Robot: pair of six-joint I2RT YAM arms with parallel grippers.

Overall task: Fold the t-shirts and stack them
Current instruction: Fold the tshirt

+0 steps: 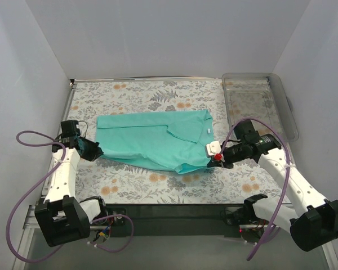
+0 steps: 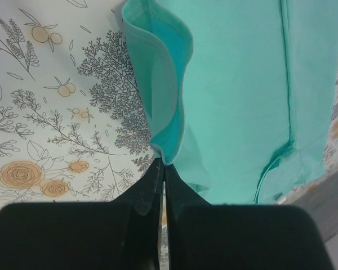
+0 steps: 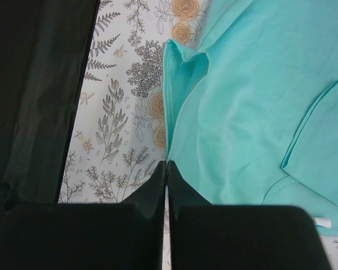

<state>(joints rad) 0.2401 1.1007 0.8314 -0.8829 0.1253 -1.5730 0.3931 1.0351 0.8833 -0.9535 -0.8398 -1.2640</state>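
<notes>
Teal cotton-like cloth fills the middle of the scene: the t-shirt [image 1: 152,140] lies spread on the floral table cover [image 1: 129,185], loosely folded, with one layer turned over along its back edge. At its left edge the left gripper [image 1: 97,151] has its fingers pressed together on a raised fold of the hem, and the wrist view shows that fold running straight down into the black fingertips. Near the shirt's right edge sits a small white tag [image 1: 207,130], too small to read, and no print or brand shows on the fabric. At the lower right corner the right gripper [image 1: 215,159] is likewise pinched tight on the shirt's edge. Farther right, at the back corner, stands a clear plastic tray [image 1: 287,112], well apart from the shirt.
</notes>
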